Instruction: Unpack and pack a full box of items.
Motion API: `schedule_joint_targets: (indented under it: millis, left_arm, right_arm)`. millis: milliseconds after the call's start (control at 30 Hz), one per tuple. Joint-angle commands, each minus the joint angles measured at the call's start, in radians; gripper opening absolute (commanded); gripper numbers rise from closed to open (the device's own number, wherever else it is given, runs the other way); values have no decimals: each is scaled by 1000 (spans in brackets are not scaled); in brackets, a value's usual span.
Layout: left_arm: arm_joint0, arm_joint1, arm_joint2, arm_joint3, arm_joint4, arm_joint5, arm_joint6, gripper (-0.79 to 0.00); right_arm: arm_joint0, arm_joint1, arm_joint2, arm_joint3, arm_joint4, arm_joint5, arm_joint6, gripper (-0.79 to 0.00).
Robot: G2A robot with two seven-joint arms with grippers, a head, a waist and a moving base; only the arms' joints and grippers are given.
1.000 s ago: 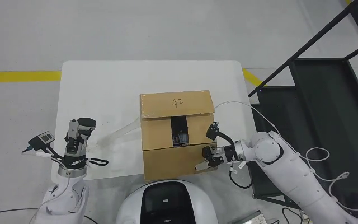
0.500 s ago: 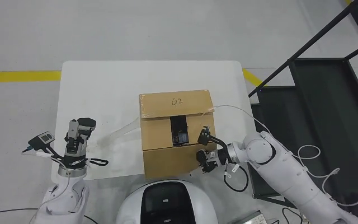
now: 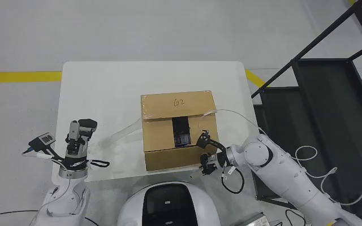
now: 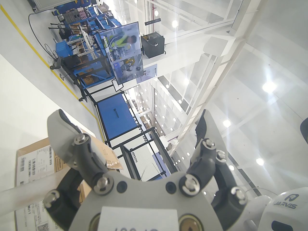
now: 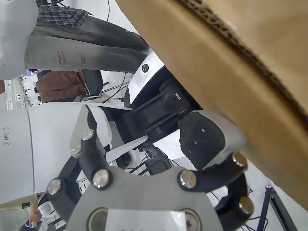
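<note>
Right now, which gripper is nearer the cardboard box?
Right. The right gripper is at the near flap of the cardboard box, by its right corner. The left gripper stands well apart, over the near left corner of the table.

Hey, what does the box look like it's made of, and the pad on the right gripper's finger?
The box looks like brown corrugated cardboard, matte; its cut edge shows fluted layers. On the right gripper, the finger pad seems dark rubber or foam, dull and pitted, backed by a smooth pale shell, likely plastic.
</note>
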Motion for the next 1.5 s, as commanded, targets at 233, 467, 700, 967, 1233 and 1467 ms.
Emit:
schedule_joint_targets:
  millis: [233,467,700,967,1233,1467]
  left_arm:
    - [0,0,0,0,0,0,0,0]
    - [0,0,0,0,0,0,0,0]
    - [0,0,0,0,0,0,0,0]
    - [0,0,0,0,0,0,0,0]
    - [0,0,0,0,0,0,0,0]
    - [0,0,0,0,0,0,0,0]
  right_arm:
    - [16,-9,-6,5,7,-8,-89,0]
    - [-49,26,102,-103,214,-54,66,0]
    - [-52,43,215,-172,457,88,84,0]
    - [38,34,213,-101,545,225,68,0]
    - [120,22,209,54,642,255,86,0]
    - [123,22,212,68,643,253,85,0]
